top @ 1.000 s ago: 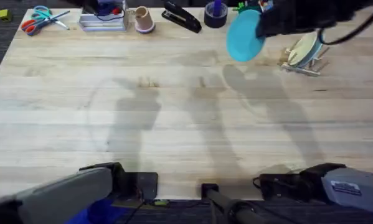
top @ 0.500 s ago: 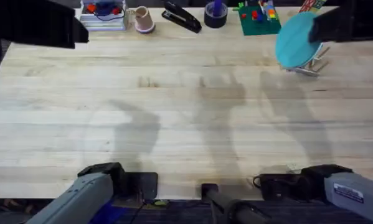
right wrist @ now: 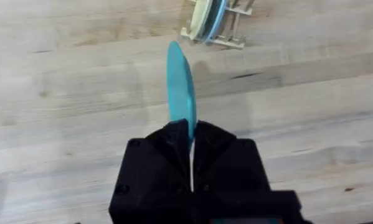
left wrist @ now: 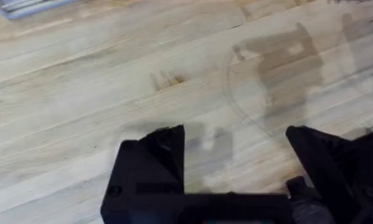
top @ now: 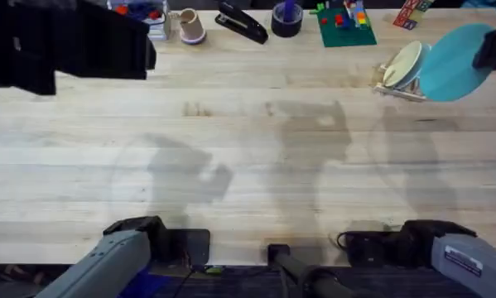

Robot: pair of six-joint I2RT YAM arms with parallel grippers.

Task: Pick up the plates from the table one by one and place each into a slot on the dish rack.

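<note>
right gripper: black fingers pinched on the rim of the turquoise plate, plate edge-on, rising straight out from between the jaws. bare table on both sides of the jaws. beyond the plate tip: dish rack, a cream plate and a pale blue plate upright in its slots. left gripper: jaws spread, nothing between, planks beneath.

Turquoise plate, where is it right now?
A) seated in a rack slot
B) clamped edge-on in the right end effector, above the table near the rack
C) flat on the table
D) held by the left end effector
B: the right end effector grips the turquoise plate by its edge, with the dish rack beyond it holding other plates.
</note>
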